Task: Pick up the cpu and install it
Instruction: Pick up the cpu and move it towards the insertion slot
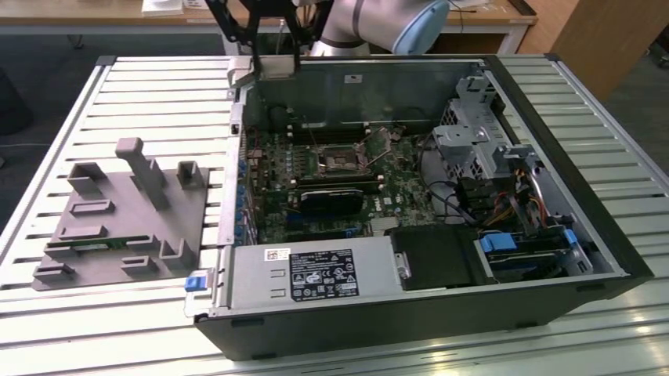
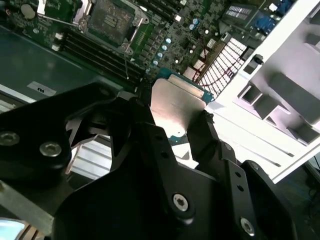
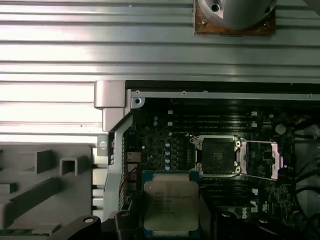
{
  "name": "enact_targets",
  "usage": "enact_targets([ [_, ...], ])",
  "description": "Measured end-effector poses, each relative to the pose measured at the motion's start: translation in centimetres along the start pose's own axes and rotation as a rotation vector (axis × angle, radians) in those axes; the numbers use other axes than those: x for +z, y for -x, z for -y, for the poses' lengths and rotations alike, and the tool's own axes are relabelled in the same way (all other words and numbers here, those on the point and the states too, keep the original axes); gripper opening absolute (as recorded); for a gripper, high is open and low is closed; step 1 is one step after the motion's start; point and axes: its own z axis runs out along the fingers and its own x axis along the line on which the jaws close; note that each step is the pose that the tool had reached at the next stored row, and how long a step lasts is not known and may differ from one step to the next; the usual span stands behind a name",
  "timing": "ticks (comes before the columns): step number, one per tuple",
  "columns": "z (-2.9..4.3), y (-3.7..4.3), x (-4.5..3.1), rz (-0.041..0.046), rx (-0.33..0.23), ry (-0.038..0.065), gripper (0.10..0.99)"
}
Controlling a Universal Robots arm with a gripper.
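My gripper (image 1: 274,56) hangs above the far left corner of the open computer case (image 1: 544,196), shut on the cpu (image 1: 278,68). In the second wrist view the black fingers (image 2: 150,135) clamp two opposite edges of the cpu (image 2: 177,105), whose silvery metal top and pale edge show between them. The first wrist view looks down past the cpu (image 3: 170,202) at the motherboard. The empty cpu socket (image 3: 216,155) lies a little beyond and to one side of the chip, with its metal load plate (image 3: 261,160) swung open. The socket (image 1: 340,160) sits mid-board in the exterior view.
A grey parts fixture (image 1: 125,215) with upright pegs lies on the slatted metal table (image 1: 157,102) at the exterior view's left. Inside the case are a black heatsink block (image 1: 334,196), memory slots (image 2: 95,52), a drive cage (image 1: 475,133), cables and the power supply (image 1: 313,274).
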Motion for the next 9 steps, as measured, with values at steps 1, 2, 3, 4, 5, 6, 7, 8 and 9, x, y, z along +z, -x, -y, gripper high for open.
enact_targets([
  [1,0.14,0.03,0.04,0.0,0.001,0.0,0.533],
  [2,0.28,0.06,0.08,0.0001,0.002,0.0,0.533],
  [3,0.42,0.1,0.11,0.0001,0.002,0.0,0.533],
  [4,0.57,0.13,0.14,0.0,0.003,0.0,0.533],
  [5,0.71,0.17,0.16,0.0002,0.004,0.0,0.533],
  [6,0.81,0.24,0.18,0.0002,0.004,0.0,0.533],
  [7,0.82,0.43,0.19,0.0003,0.004,0.0,0.533],
  [8,0.82,0.62,0.2,0.0003,0.004,0.0,0.533],
  [9,0.82,0.88,0.2,0.0002,0.004,0.0,0.533],
])
